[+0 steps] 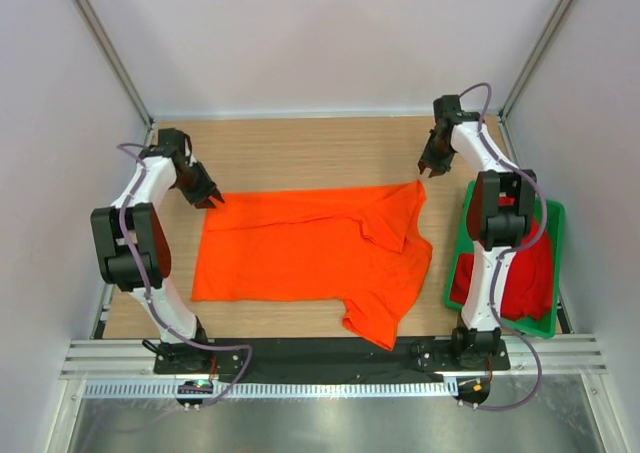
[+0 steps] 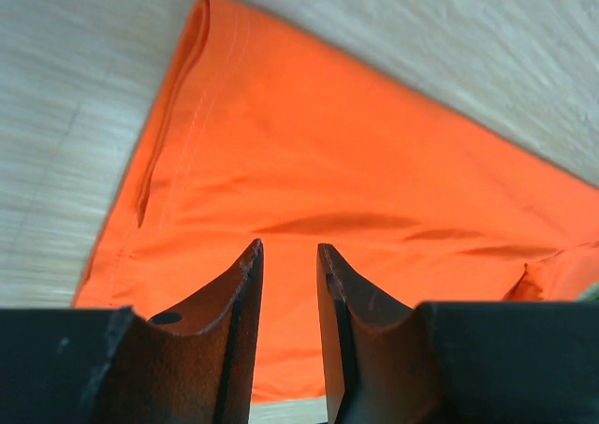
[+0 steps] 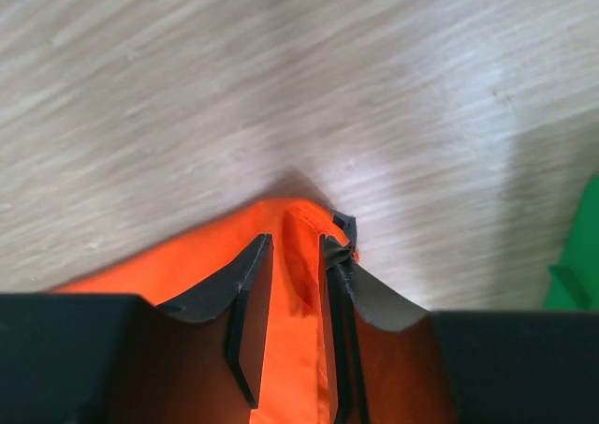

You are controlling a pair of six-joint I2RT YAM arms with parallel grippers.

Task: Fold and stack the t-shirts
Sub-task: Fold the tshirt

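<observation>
The orange t-shirt (image 1: 310, 248) lies spread on the wooden table, its right part folded over with a sleeve hanging toward the near edge. My left gripper (image 1: 210, 199) hovers at its far left corner. In the left wrist view the jaws (image 2: 288, 248) stand apart, with nothing between them and the orange cloth (image 2: 356, 162) below. My right gripper (image 1: 430, 170) is at the far right corner. Its jaws (image 3: 295, 241) are parted above a loose ridge of orange fabric (image 3: 301, 288). The deep red t-shirt (image 1: 530, 283) lies bunched in the tray, partly hidden by the right arm.
A green plastic tray (image 1: 553, 213) sits at the table's right edge and shows as a green corner (image 3: 576, 255) in the right wrist view. White walls enclose the table on three sides. A black strip and a metal rail run along the near edge.
</observation>
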